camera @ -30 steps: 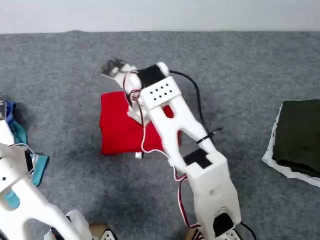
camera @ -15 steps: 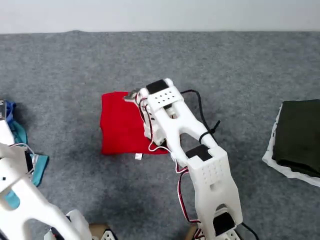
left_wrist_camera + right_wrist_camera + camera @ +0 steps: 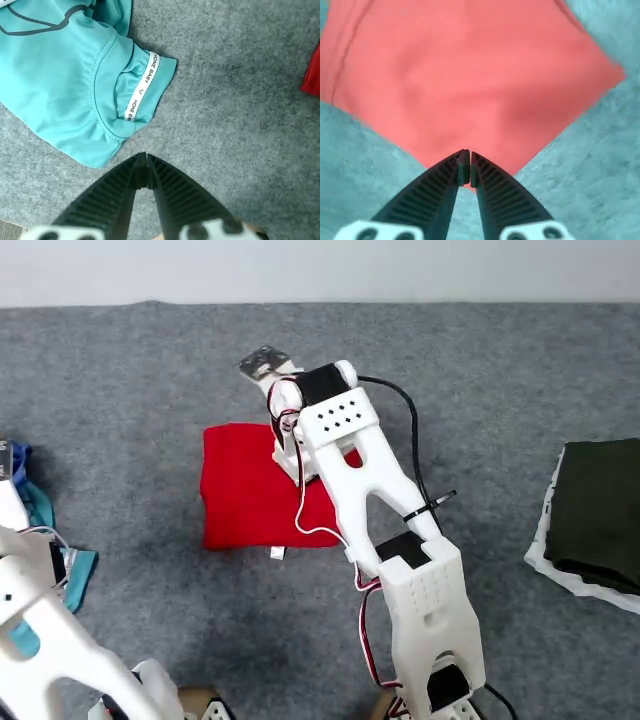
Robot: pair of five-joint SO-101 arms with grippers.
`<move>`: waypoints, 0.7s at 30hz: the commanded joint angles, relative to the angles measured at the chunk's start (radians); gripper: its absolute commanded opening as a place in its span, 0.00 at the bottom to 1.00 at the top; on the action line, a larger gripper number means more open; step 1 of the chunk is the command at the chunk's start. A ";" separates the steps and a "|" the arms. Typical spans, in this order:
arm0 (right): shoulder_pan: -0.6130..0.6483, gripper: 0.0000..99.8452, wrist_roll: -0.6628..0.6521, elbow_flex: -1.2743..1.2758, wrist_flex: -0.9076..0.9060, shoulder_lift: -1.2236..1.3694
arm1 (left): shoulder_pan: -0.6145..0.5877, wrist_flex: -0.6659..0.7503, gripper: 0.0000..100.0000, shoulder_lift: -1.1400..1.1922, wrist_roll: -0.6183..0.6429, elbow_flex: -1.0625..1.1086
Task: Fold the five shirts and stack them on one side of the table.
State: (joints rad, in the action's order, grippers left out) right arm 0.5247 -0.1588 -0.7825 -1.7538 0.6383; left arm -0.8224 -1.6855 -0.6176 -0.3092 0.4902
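Across the grey table (image 3: 480, 370) the folded red shirt (image 3: 245, 490) lies flat at the middle, partly under the right arm (image 3: 370, 490). At one side edge a folded dark green shirt (image 3: 598, 515) sits on a white one (image 3: 548, 558); at the opposite edge a teal shirt (image 3: 60, 75) lies crumpled. The right gripper (image 3: 465, 167) — jaws pressed together, empty — hangs over the red shirt's edge. The left gripper (image 3: 146, 170) — jaws together too — sits above bare table just beside the teal collar.
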 commanded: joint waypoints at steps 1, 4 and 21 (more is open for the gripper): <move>-0.001 0.02 0.163 -0.044 -0.042 -0.024 | 0.008 0.018 0.01 -0.021 0.006 -0.002; 0.012 0.10 0.304 -0.038 -0.044 -0.025 | 0.009 0.018 0.01 -0.021 0.006 -0.002; 0.021 0.36 0.644 0.026 -0.033 0.148 | 0.009 0.017 0.01 -0.015 0.008 -0.001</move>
State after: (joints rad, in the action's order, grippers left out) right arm 0.5401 0.4611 -0.7518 -1.7568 0.7610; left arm -0.8224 -1.6855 -0.6176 -0.3092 0.4902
